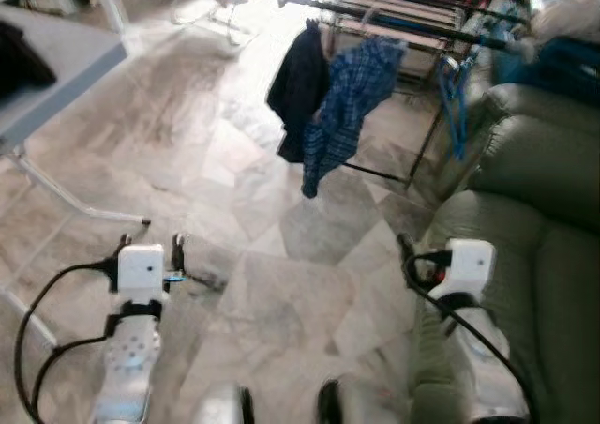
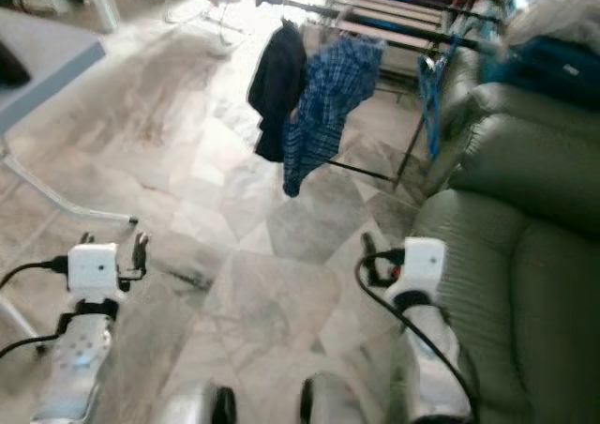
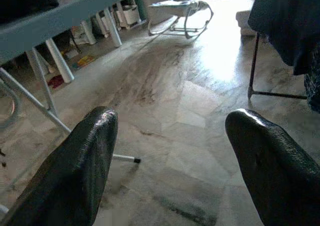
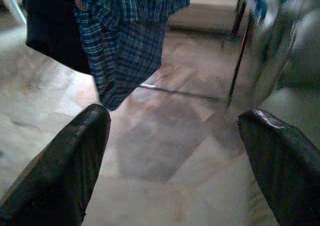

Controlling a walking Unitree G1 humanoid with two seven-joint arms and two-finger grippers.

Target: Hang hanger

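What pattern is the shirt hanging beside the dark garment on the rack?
Blue plaid check shirt, clearest in the right wrist view.

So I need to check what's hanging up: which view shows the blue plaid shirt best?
The left eye view: the blue plaid shirt hangs whole on the rack. The right eye view matches; the right wrist crops its top; the left wrist catches an edge.

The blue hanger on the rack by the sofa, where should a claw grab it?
Probably the neck just under the hook. The blue hanger dangles from the rack end with its body hanging down, the sofa close on its right, so come in from the open floor side. Blur hides the details.
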